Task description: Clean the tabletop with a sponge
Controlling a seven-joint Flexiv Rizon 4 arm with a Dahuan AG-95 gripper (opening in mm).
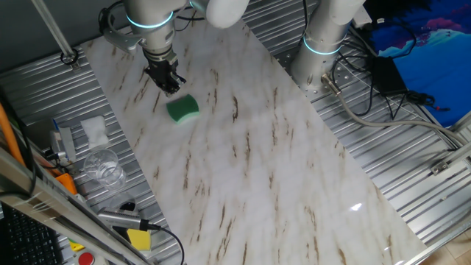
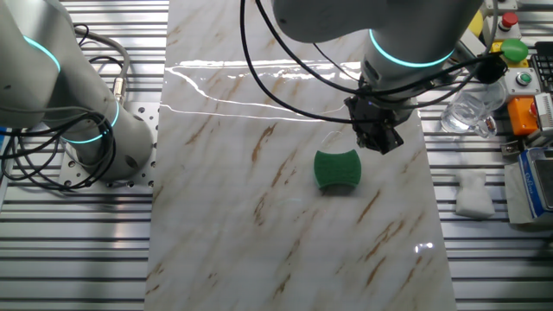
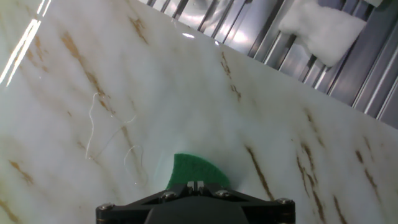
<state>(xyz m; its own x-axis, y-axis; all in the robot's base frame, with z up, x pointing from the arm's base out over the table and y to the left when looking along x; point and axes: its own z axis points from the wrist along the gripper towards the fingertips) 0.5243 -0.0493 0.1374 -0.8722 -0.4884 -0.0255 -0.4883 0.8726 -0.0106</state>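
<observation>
Black and small, the gripper (image 1: 166,78) hangs from the arm over the far part of the tabletop (image 1: 250,162) in one fixed view. Its fingers point down at the marble, and the sponge (image 1: 182,108) lies flat just beside and below them, apart from the tips. The fingers are closed. Off the slab's edge, to the gripper's side, sit a white tissue (image 1: 94,129), a clear plastic cup (image 1: 101,166) and a yellow block (image 1: 138,238) on the ribbed metal.

From the other fixed view, the gripper (image 2: 378,135) hovers just beside the sponge (image 2: 336,169), with a small gap between them. The sponge's pinched, waisted outline shows from this side too. The tabletop (image 2: 259,225) carries bright glare streaks behind the gripper. A green button (image 2: 514,49) and the tissue (image 2: 474,195) lie beyond the slab.

Looking along the fingers, the hand view shows the gripper's dark housing at the bottom edge, fingertips together. One corner of the sponge (image 3: 196,170) peeks out above it. Thin pale threads (image 3: 102,127) on the tabletop (image 3: 186,93) appear here. No writing can be read.
</observation>
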